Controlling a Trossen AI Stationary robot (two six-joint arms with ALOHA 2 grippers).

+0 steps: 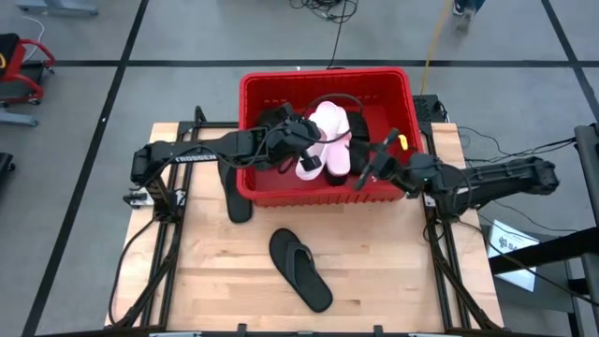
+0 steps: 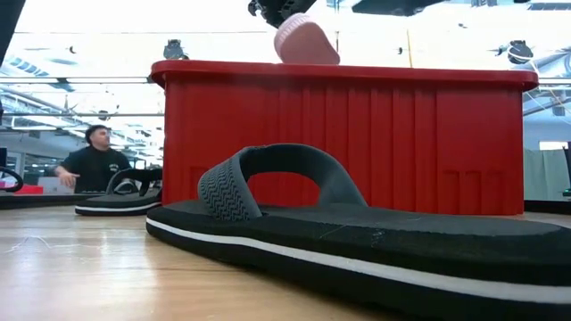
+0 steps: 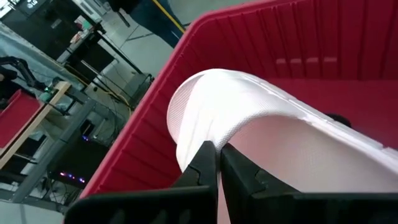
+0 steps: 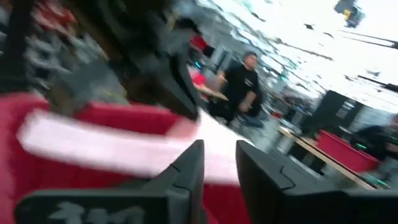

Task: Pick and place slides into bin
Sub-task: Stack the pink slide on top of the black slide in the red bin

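**Op A:** From the high view I have the left tool [image 1: 307,140] over the bin [image 1: 257,86], closed on a pink slide [image 1: 323,131] that hangs inside the rim, near the bin's centre. The right tool [image 1: 370,164] reaches in from four o'clock; I can't tell its opening from there. A black thong slide [image 1: 299,269] lies on the counter [image 1: 215,271] at six o'clock of the bin, and another black slide [image 1: 239,201] pokes out at the bin's seven o'clock corner.

**Op B:** The low view agrees: the pink slide [image 2: 305,40] shows above the bin's [image 2: 339,134] rim, gripped from above. One black slide [image 2: 357,232] fills the foreground, a second [image 2: 120,201] sits at nine o'clock. A person [image 2: 94,165] is standing far behind.

**Op A:** My left wrist view has the fingers [image 3: 205,165] pinched nearly together on the pink slide's [image 3: 249,112] strap edge, red wall [image 3: 280,37] behind it.

**Op B:** Right wrist?

**Op A:** Blurred. The fingers [image 4: 189,165] stand a little apart with nothing between them that I can make out; a pale slide [image 4: 99,149] lies beyond them.

**Op B:** So which step?

**Op A:** I judge it as the handover step for this pink one. Next I'd move the right tool in and close it on the slide as the left tool opens.
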